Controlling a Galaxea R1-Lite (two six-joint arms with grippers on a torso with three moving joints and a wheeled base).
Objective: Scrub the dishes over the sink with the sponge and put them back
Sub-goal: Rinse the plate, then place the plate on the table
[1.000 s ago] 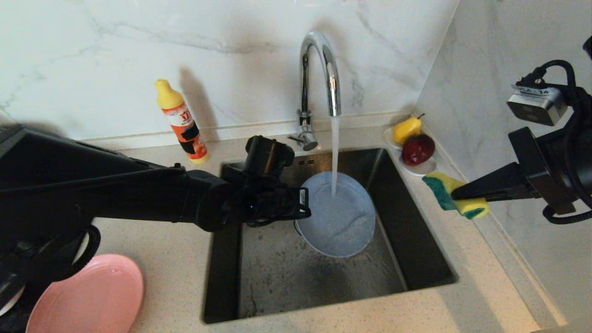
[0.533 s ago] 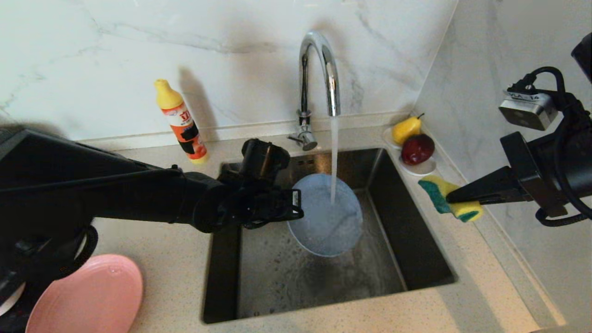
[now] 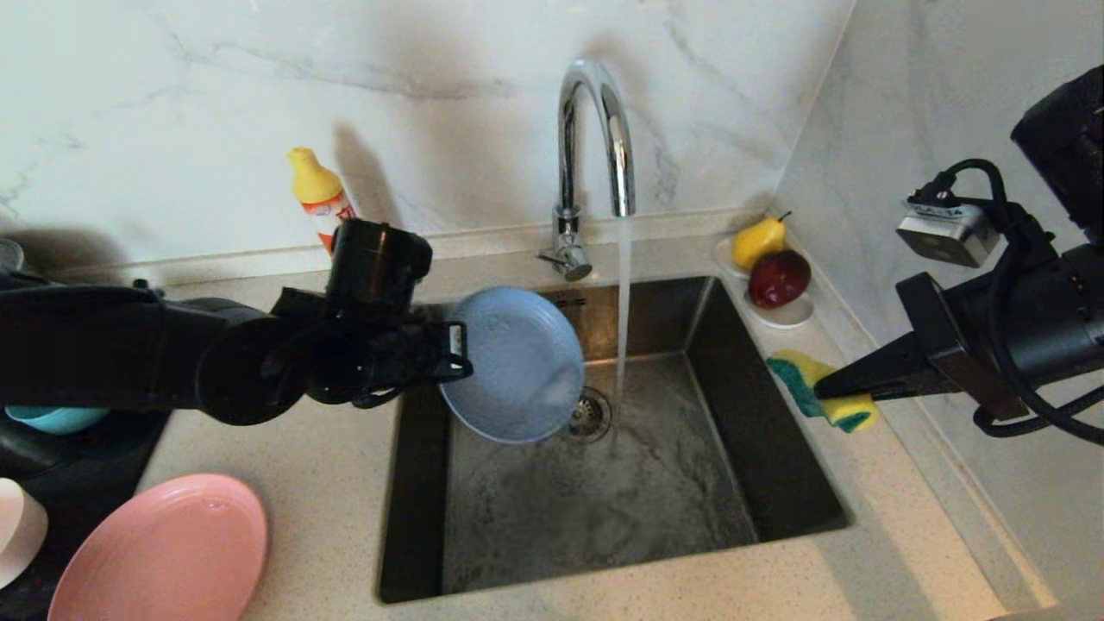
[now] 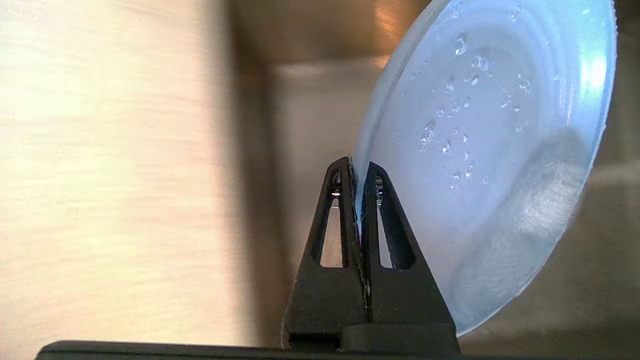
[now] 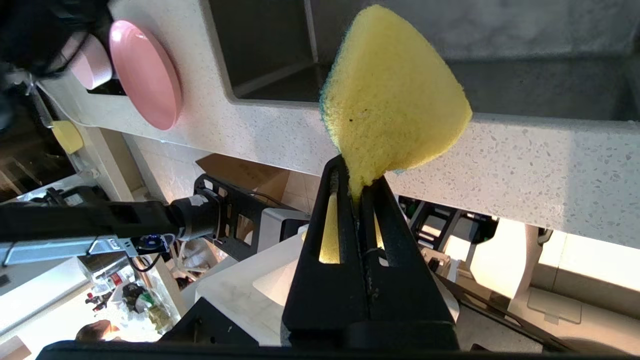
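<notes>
Since a second ago: the left gripper [image 3: 455, 352] has carried the large blue matte plate [image 3: 515, 363] out from under the running water, up and toward the sink's left wall; the drain strainer [image 3: 590, 414], then covered by the plate, now shows. The right gripper [image 3: 824, 390] has drifted slightly toward the basin.

Count: two plates, the blue one and a large pink plate [image 3: 159, 552] on the speckled counter [image 3: 328, 483]; two bowls at the left edge, one teal [image 3: 53, 418], one pale pink-white [image 3: 17, 530]; one yellow sponge with a green face [image 3: 819, 388]; one yellow-capped orange bottle [image 3: 317, 191]; one square steel sink [image 3: 604, 500].

Left jaws: clenched on the blue plate's rim, plate tilted on edge, wet with droplets, over the sink's left side. Right jaws: clamped on the sponge, which juts from their tips above the sink's right rim.
</notes>
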